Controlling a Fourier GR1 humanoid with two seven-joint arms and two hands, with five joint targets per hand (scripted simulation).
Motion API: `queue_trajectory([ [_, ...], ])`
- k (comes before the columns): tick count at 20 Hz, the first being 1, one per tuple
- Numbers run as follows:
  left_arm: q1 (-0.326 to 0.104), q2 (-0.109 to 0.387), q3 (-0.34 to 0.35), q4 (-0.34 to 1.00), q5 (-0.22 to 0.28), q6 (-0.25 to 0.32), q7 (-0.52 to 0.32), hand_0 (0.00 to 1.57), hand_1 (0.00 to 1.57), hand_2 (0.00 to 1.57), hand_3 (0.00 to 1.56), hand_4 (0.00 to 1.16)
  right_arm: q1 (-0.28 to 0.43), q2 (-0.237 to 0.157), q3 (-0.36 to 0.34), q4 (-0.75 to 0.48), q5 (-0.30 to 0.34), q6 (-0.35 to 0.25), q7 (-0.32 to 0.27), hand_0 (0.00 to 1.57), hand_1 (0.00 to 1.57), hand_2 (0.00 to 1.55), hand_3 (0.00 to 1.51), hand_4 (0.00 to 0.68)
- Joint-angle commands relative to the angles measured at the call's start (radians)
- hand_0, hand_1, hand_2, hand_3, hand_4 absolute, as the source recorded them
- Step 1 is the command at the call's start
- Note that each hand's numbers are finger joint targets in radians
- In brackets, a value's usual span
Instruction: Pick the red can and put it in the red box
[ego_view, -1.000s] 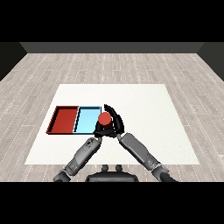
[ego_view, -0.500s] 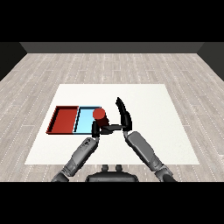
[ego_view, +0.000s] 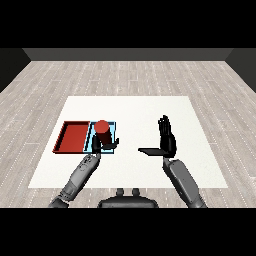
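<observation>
One red can stands over the light blue tray, grasped by the left hand. Just beside it lies one red tray; two trays share the white bench. The right hand is released, its fingers straight, close together.

— Item: forearms? 
— Two, grey, tubular, segmented. 
— Hands? 
— Left hand and right hand: black, slender fingers and thumb; no markings or cables visible.
</observation>
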Motion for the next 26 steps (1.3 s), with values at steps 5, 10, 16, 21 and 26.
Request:
queue_trajectory([
  [5,-0.026,0.220,0.165,0.094,0.004,-0.085,0.029,1.57,1.57,1.55,1.46,1.12,0.156,-0.069,-0.118,0.051,-0.036,0.061,-0.072,0.00,0.00,0.00,0.00,0.000],
  [10,-0.037,0.288,0.254,0.209,0.027,-0.150,0.040,1.57,1.57,1.57,1.49,1.12,0.237,-0.137,-0.154,0.011,-0.021,0.095,-0.052,0.00,0.00,0.00,0.00,0.000],
  [16,-0.218,0.347,0.292,0.572,-0.037,-0.203,0.075,1.57,1.57,1.55,1.47,1.09,0.223,-0.117,-0.202,0.079,-0.027,0.088,-0.058,0.00,0.00,0.00,0.00,0.000],
  [21,-0.327,0.227,0.308,0.872,-0.086,-0.139,-0.009,1.57,1.57,1.57,1.50,1.05,0.119,-0.077,-0.175,0.168,0.014,0.060,-0.017,0.00,0.00,0.00,0.00,0.000],
  [26,-0.399,0.252,0.290,1.046,-0.127,-0.151,0.133,0.74,0.74,0.73,0.74,0.81,0.104,-0.045,-0.199,0.211,-0.011,0.074,-0.056,0.00,0.00,0.00,0.00,0.000],
])
